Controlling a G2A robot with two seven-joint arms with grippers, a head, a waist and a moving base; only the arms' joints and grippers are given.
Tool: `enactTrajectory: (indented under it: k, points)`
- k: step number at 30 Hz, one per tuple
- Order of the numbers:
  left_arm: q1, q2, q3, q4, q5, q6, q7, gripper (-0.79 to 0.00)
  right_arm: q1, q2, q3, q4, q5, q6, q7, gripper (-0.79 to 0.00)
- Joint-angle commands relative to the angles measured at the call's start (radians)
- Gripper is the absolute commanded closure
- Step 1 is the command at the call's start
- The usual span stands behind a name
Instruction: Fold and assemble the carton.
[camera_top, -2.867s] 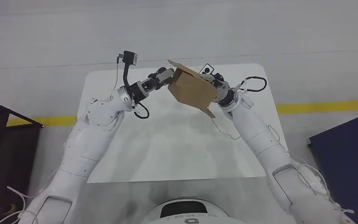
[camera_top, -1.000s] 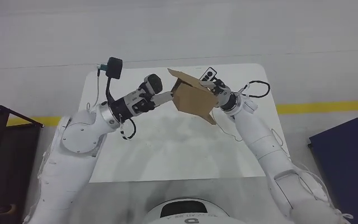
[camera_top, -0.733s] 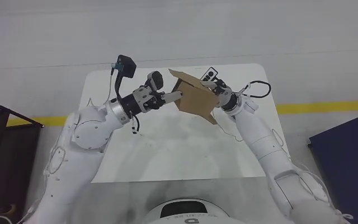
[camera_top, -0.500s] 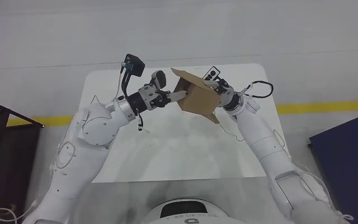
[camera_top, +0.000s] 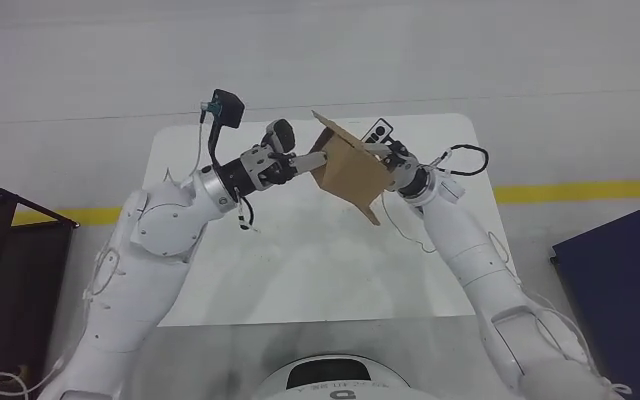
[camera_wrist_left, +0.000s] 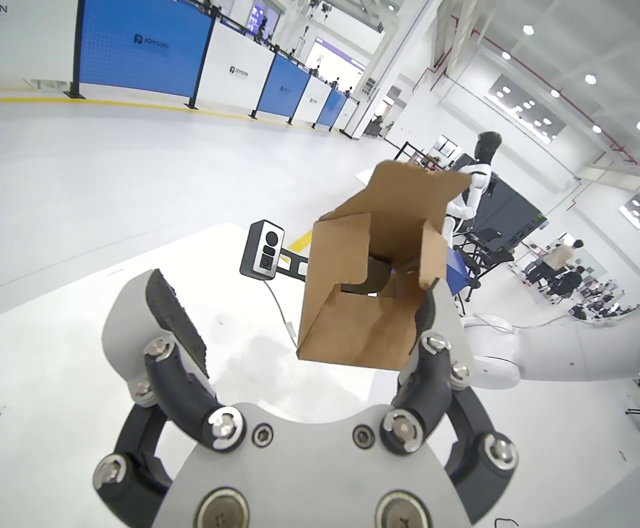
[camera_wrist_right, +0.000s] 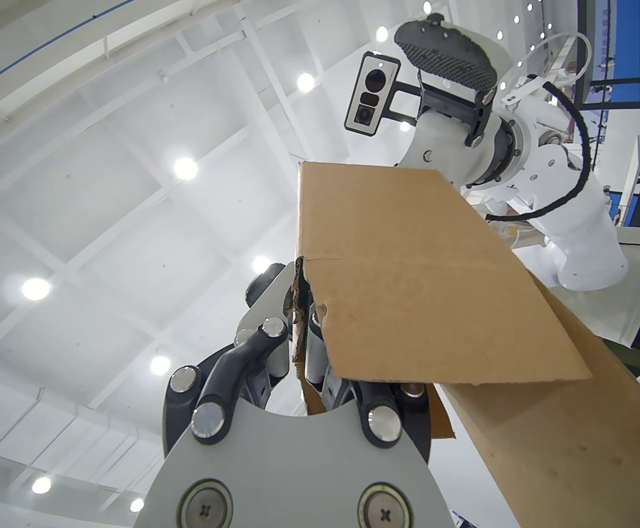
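Observation:
A brown carton (camera_top: 350, 172), partly opened into a tube with loose flaps, hangs above the white table's (camera_top: 300, 270) far side. My right gripper (camera_top: 388, 163) is shut on one torn edge of the carton (camera_wrist_right: 415, 300), the fingers (camera_wrist_right: 295, 305) pinching the cardboard. My left gripper (camera_top: 303, 165) is open at the carton's other side. In the left wrist view the carton's open end (camera_wrist_left: 370, 300) faces that gripper (camera_wrist_left: 295, 300). One of its fingers (camera_wrist_left: 435, 320) touches the carton's corner and the other pad (camera_wrist_left: 175, 320) stands well apart.
The table's near half is bare white. A yellow floor line (camera_top: 560, 190) runs behind both sides of the table. A dark rack (camera_top: 20, 230) stands off the left side and a blue panel (camera_top: 600, 270) off the right.
The left arm still has its open gripper up against the carton. The carton has tilted a little in the right gripper.

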Motion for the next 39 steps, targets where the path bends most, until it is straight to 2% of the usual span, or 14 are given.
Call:
enactTrajectory:
  k: [1,3,8,18,21,24,29,33,36,39]
  points:
    - [0.015,0.002,-0.016,-0.006,-0.018,-0.006,0.004,-0.785,0.004,0.000,0.003,0.000,-0.003,-0.005,-0.004,0.000]
    - [0.039,0.006,-0.040,-0.006,-0.063,-0.018,0.005,-0.785,0.004,0.000,0.003,0.000,-0.003,-0.005,-0.004,0.000]
    - [0.121,0.014,-0.115,0.015,-0.302,-0.054,-0.021,-0.785,0.004,0.000,0.003,0.000,-0.003,-0.005,-0.004,0.000]
    - [0.125,0.013,-0.116,0.015,-0.306,-0.045,-0.006,-0.785,0.004,0.000,0.003,0.000,-0.003,-0.005,-0.004,0.000]
    - [0.130,0.013,-0.130,0.035,-0.362,-0.025,0.006,-0.785,-0.021,-0.003,0.004,-0.008,0.051,0.043,-0.035,0.000]
    - [0.127,0.012,-0.138,0.061,-0.492,-0.018,-0.024,-0.785,-0.031,-0.003,0.005,0.011,0.078,0.095,-0.048,0.000]
    - [0.099,0.011,-0.141,0.087,-0.744,0.097,-0.130,-0.785,-0.027,-0.003,0.013,0.056,0.088,0.103,-0.037,0.000]
    - [0.072,0.010,-0.135,0.103,-0.974,0.262,-0.246,-0.785,-0.011,0.004,0.015,0.088,0.003,0.061,-0.032,0.000]
    - [0.048,0.011,-0.135,0.109,-1.036,0.338,-0.300,-0.785,-0.002,0.010,0.019,0.102,-0.060,0.022,-0.019,0.000]
    - [0.033,0.008,-0.131,0.114,-1.118,0.370,-0.314,-0.785,0.009,0.017,0.027,0.103,-0.119,-0.028,-0.008,0.000]
